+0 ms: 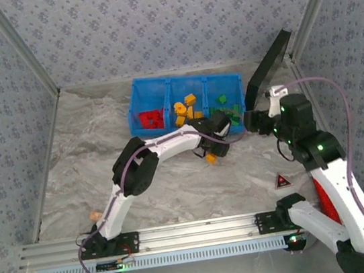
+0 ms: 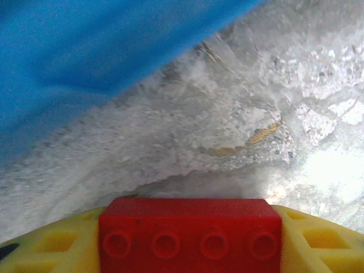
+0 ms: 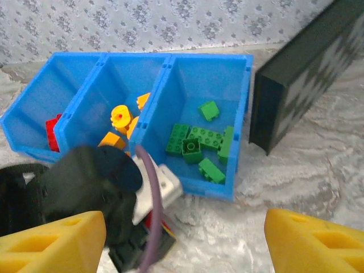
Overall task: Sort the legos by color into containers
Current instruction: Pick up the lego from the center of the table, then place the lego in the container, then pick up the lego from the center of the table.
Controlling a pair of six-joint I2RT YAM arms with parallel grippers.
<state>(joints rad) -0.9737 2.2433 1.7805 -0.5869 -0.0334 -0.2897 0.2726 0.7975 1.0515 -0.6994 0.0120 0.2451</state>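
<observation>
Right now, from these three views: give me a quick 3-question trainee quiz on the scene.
1. True or false: the green bricks lie in the middle compartment of the blue bin.
2. What does the left gripper hold? A) a green brick B) a red brick C) nothing
3. Is the right gripper open or shut, and what is in it?

Key: 1 false: they lie in the end compartment next to the black panel. 2 B. 3 open, with nothing in it.
</observation>
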